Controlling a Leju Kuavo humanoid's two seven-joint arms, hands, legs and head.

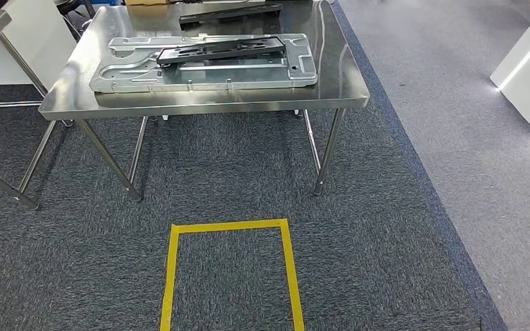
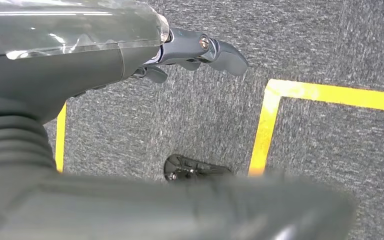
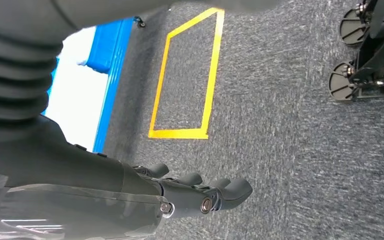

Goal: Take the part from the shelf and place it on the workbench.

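- A shiny steel workbench [image 1: 331, 76] with thin metal legs stands on dark grey carpet [image 1: 228, 172] in the head view.
- A big flat silver metal plate [image 1: 138, 77] with raised edges and holes lies on the workbench.
- A long flat black part [image 1: 221, 48] lies on top of the silver plate, a bit crooked across it.
- Another long black part [image 1: 229, 12] lies farther back on the workbench, near its far edge.
- A yellow tape box [image 1: 286, 255] is stuck to the carpet in front of the workbench.
- A lighter grey floor [image 1: 469, 103] runs along the right side of the carpet.
- A white block [image 1: 528, 62] stands at the right edge on that floor.
- The left hand [image 2: 180, 55] hangs over the carpet beside the yellow tape. Its dark fingers [image 2: 227, 56] are a little bent and apart. It holds nothing.
- The right hand [image 3: 195, 192] hangs over the carpet too. Its dark fingers [image 3: 237, 189] are curved a little and lie side by side with small gaps. It holds nothing.
- In the right wrist view, a blue and white thing [image 3: 107, 50] stands by the carpet, and black round feet [image 3: 342, 82] sit on the carpet far from the hand.
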